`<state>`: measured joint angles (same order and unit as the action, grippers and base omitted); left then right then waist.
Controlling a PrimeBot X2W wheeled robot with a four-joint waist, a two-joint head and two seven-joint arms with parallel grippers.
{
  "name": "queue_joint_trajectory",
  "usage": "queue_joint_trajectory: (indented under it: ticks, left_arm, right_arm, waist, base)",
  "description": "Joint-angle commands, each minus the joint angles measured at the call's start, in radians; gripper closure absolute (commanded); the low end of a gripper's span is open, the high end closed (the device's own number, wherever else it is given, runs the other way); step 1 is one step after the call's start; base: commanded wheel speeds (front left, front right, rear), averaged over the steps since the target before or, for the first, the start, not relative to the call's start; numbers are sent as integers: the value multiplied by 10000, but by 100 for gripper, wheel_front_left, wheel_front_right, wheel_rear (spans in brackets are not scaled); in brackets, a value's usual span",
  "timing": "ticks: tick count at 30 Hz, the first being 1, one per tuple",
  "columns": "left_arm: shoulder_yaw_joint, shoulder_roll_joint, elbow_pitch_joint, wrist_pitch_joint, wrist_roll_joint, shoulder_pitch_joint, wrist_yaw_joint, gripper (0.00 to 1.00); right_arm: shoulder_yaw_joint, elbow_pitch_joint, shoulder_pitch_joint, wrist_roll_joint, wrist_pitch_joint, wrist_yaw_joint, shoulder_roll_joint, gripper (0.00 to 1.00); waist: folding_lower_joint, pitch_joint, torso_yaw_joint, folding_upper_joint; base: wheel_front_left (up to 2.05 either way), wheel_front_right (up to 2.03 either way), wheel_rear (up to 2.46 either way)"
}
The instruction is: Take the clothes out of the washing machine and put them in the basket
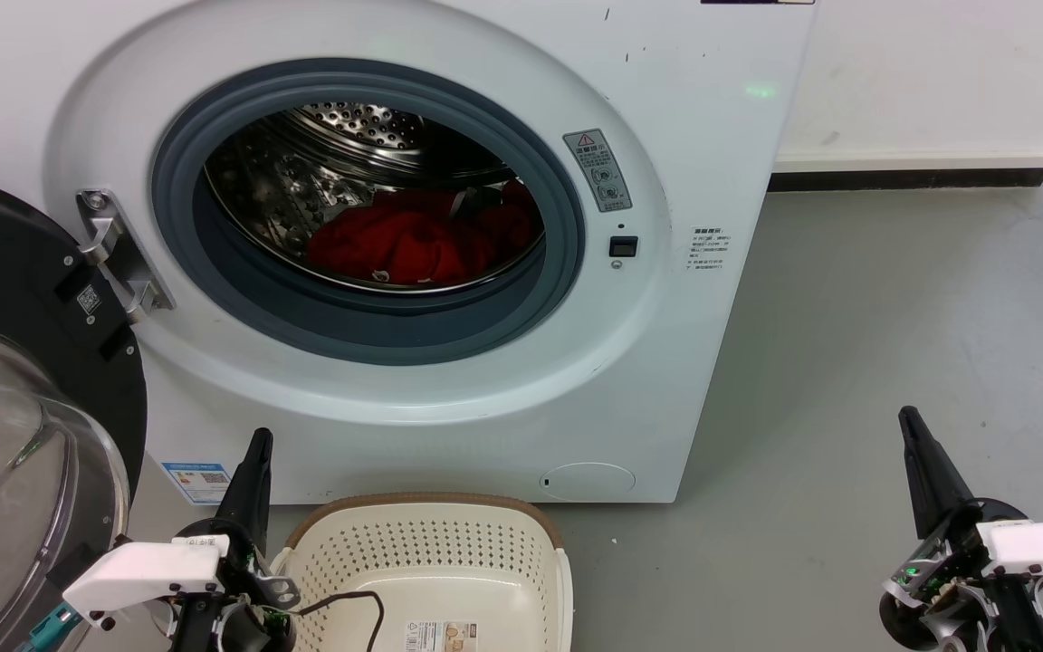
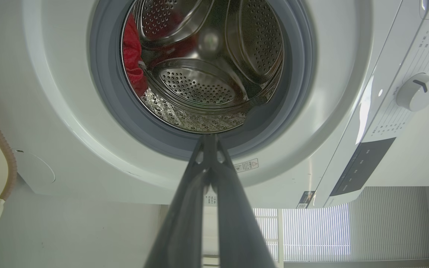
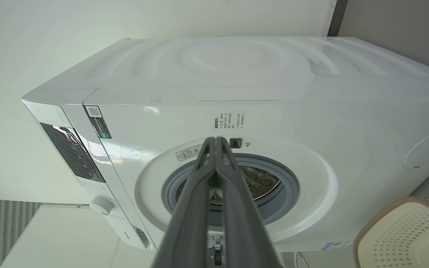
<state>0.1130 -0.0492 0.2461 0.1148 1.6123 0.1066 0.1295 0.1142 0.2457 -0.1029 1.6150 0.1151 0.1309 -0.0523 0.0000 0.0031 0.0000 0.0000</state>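
Holds left pincer (image 1: pixel 257 453) and right pincer (image 1: pixel 915 435) narrow, empty at the lower corners — leaves the clothes (image 1: pixel 413 240) heaped in the washing machine (image 1: pixel 485 426) at upper centre, door (image 1: pixel 23 272) swung left for reach, basket (image 1: pixel 431 501) at bottom centre for a short drop.

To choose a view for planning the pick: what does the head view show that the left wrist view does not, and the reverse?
The head view adds the open door, the label on the floor of the basket and the right pincer, shut. The left wrist view adds the control dial and the dark panel. Both share the washing machine, the red clothes in its drum, the basket's brown rim and the left pincer, shut.
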Motion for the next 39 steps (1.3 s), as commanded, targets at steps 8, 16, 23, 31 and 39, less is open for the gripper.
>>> queue_joint_trajectory:
  ticks: [8,16,23,31,39]
  left_arm:
    - [21,-21,-1,17,14,60,47,100]
    - [21,-21,-1,17,14,60,47,100]
    - [-41,40,247,-29,-11,-228,-17,0]
    - [57,33,-133,-443,-962,-324,-45,0]
    - [-42,26,-698,-819,-2772,-427,-439,0]
  right_arm:
    - [0,14,-127,-47,4,-3,28,100]
    - [0,13,-127,-47,5,-3,28,100]
    - [-30,247,221,-3,-26,-2,10,0]
    - [-8,19,320,-897,-440,-2,10,0]
    - [-92,-640,435,-2884,-818,-2,10,0]
  waist:
    - [0,0,0,0]
    - [0,0,0,0]
    - [0,2,1,0]
    - [0,17,3,0]
    - [0,48,-9,0]
  base:
    - [0,0,0]
    - [0,0,0]
    - [0,0,0]
    - [0,0,0]
    - [0,0,0]
